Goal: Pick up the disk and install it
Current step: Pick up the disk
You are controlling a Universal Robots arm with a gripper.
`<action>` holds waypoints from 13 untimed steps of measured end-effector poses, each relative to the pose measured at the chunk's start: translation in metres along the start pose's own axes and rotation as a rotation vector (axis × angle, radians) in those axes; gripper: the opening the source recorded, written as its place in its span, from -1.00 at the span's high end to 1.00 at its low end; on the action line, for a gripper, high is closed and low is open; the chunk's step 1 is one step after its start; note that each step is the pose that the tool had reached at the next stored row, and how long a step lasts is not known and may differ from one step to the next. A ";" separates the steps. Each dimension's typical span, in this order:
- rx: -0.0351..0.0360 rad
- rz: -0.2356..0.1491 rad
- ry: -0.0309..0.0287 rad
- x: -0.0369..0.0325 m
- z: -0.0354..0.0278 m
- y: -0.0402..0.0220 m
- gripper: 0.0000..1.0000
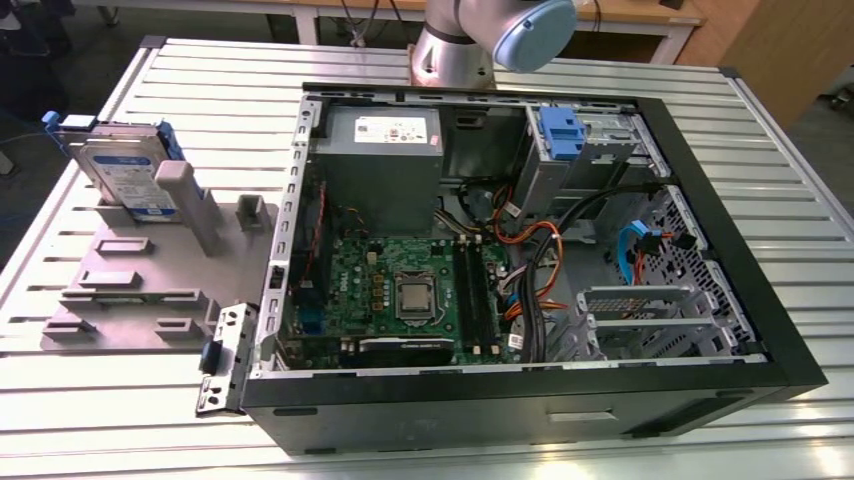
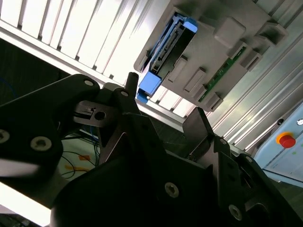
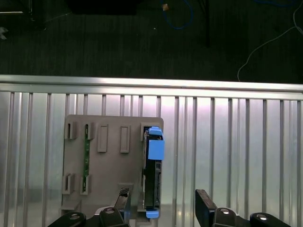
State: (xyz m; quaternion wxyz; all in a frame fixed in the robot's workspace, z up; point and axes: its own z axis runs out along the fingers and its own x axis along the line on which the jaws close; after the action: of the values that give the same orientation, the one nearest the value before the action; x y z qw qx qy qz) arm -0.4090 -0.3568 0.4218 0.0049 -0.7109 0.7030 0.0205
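the disk (image 1: pixel 127 175) is found standing on edge in the grey holder (image 1: pixel 134 300), outside the open computer case (image 1: pixel 441 400) and beside it. the gripper (image 3: pixel 162 194) is held outside the case too, its fingers (image 3: pixel 203 201) spread and empty. nothing is picked up or installed yet.

The worktop (image 1: pixel 747 150) was built of ribbed aluminium slats, brushed and brightly reflective. The disk (image 1: pixel 123 170) was cased in silver-grey metal, with a smooth blue-and-white label on its face, and was clipped in a glossy blue plastic carrier (image 3: pixel 155 149). The holder (image 1: pixel 120 290) under it was moulded in matt grey plastic. The computer case (image 1: pixel 467 410) was finished in matt black outside, and dull bare sheet metal was exposed inside. The motherboard (image 1: pixel 400 290) was coated in smooth green lacquer. In both wrist views the fingers (image 3: pixel 206 201) (image 2: pixel 201 123) were finished in matt black and fixed with metal screws (image 2: pixel 171 189). The arm (image 1: pixel 454 50) was clad in satin silver metal and capped in pale blue plastic.
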 end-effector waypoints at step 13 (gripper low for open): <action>0.0000 0.000 0.0000 0.0005 0.0131 -0.0003 -0.29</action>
State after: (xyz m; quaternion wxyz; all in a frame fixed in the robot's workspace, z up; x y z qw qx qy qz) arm -0.4090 -0.3568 0.4087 0.0049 -0.7109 0.7030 0.0205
